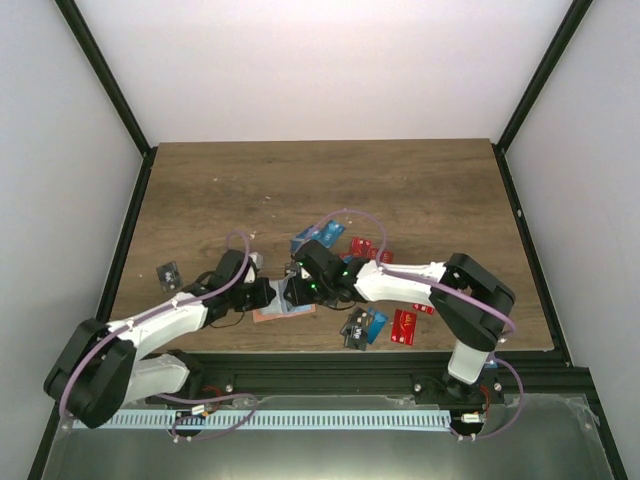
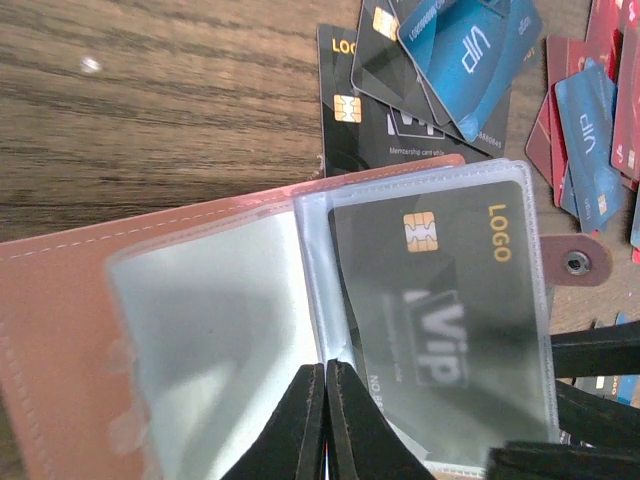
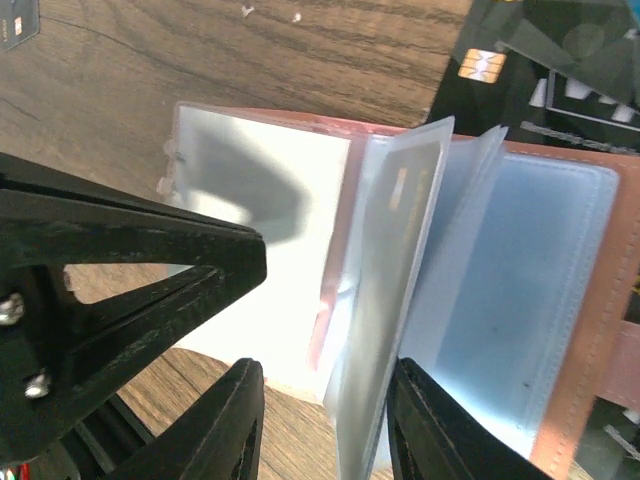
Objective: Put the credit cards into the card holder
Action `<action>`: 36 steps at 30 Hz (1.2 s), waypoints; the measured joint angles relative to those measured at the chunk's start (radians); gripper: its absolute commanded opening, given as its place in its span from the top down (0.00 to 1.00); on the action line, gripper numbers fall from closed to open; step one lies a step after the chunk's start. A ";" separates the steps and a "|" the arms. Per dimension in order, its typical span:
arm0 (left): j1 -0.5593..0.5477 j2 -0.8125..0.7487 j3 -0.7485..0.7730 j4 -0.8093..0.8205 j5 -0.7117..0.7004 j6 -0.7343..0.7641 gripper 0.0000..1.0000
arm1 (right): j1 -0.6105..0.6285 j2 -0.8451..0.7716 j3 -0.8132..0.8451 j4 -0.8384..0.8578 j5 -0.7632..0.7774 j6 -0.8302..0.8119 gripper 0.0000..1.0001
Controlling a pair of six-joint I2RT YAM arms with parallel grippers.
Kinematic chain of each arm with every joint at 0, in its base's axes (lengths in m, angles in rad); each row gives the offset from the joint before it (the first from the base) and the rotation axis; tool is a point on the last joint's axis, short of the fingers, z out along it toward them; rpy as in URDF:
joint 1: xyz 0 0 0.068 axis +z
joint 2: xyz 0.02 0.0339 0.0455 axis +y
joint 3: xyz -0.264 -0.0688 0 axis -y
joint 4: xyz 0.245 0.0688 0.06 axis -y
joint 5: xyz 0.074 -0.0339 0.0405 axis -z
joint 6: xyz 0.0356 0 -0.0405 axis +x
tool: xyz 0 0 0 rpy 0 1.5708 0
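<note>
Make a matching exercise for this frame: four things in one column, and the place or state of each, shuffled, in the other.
Things:
1. left hand
2. right hand
3. black LOGO card
4. red card nearest the front edge

Places or states:
A. lying loose on the table
B. fingers closed together
C. tucked inside the open card holder
D. fingers apart, one on either side of an upright clear sleeve

Pairs: 1-B, 2-D, 3-C, 4-A
</note>
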 measured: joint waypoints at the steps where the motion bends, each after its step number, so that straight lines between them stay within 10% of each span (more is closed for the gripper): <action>1: 0.000 -0.023 0.000 -0.019 -0.011 0.001 0.96 | 0.001 0.006 0.005 0.000 -0.004 -0.001 0.64; 20: 0.004 -0.367 0.000 -0.254 -0.203 -0.048 0.94 | 0.064 0.238 0.227 0.033 -0.132 -0.029 0.64; 36: 0.003 -0.303 -0.006 -0.161 -0.127 -0.042 0.94 | 0.059 0.028 0.144 -0.036 0.040 -0.080 0.63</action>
